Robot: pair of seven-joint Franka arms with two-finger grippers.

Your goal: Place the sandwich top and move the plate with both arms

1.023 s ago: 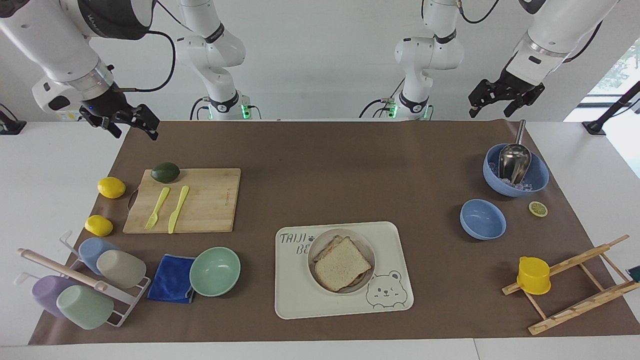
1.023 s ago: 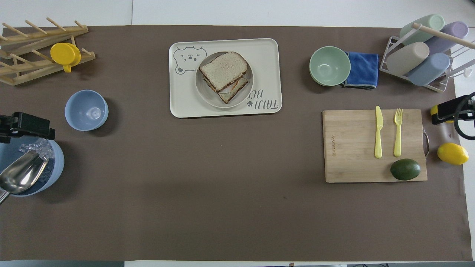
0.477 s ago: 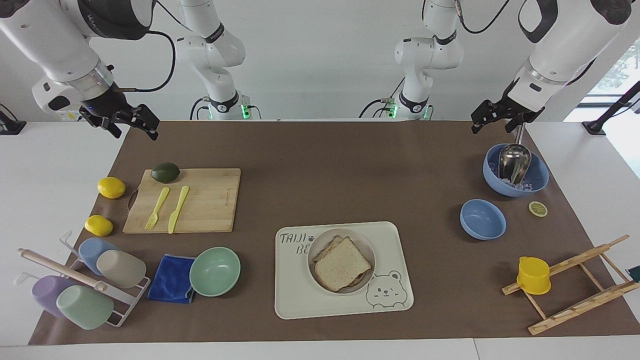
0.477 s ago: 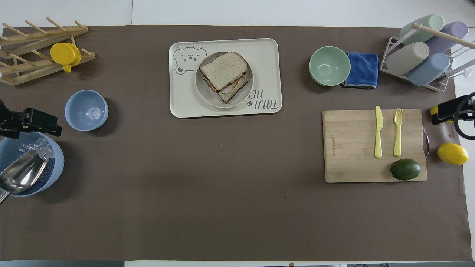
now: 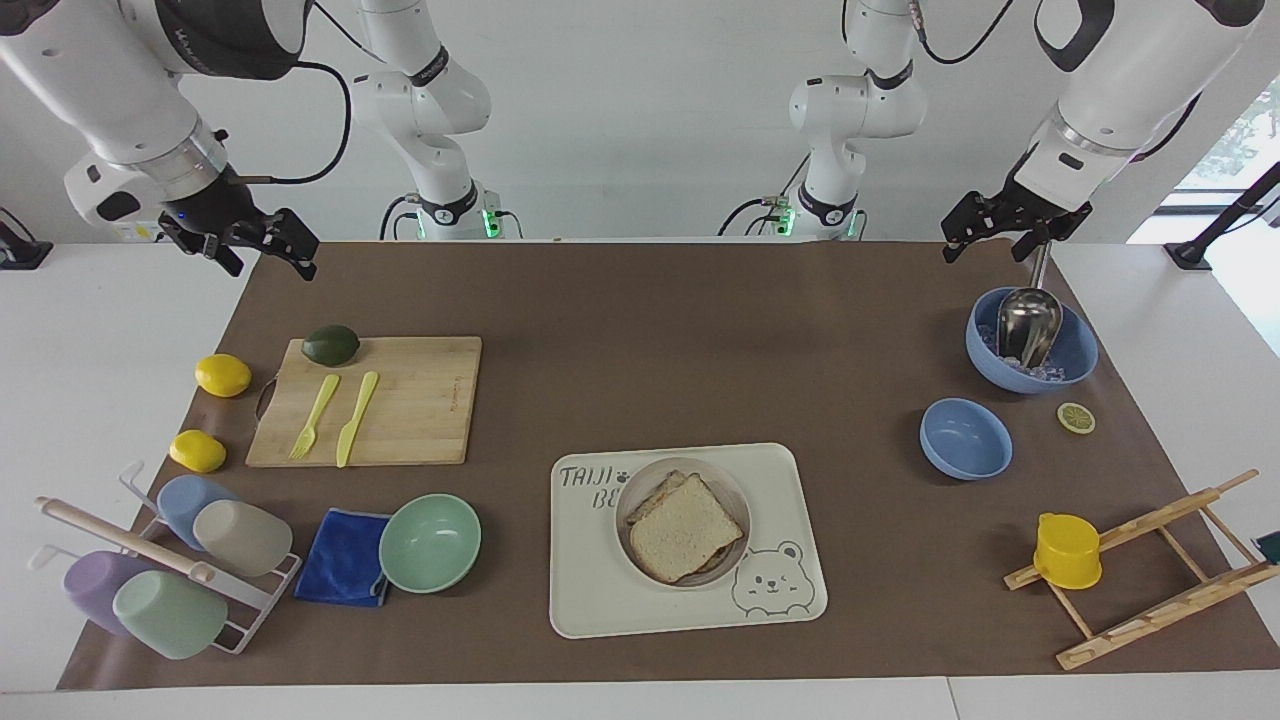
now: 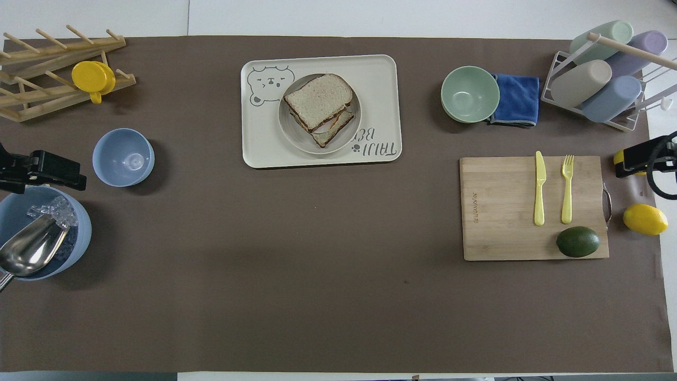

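The left hand [image 5: 1002, 232] has barely moved over the last second and now hangs over the left arm's end of the surface [image 5: 640, 360], just above the handle of the metal scoop [image 5: 1028, 322] in the big blue bowl [image 5: 1031, 342]; its fingers stand apart and it carries nothing. The right hand [image 5: 255, 246] has not moved in that time; it waits over the corner of the brown mat at the right arm's end, near the cutting board [image 5: 390, 400], fingers likewise spread and empty. Both arms are well apart from the sandwich. On the bear tray [image 5: 690, 590], at the edge of the surface farthest from the robots, the plate [image 5: 627, 510] sits unchanged, and the sandwich top [image 5: 684, 526] lies on the stack of slices in it, turned a little askew from the slice below. Judging from this, the bread is placed and released, and the plate's move with both arms is what is left; neither hand is yet near its rim.
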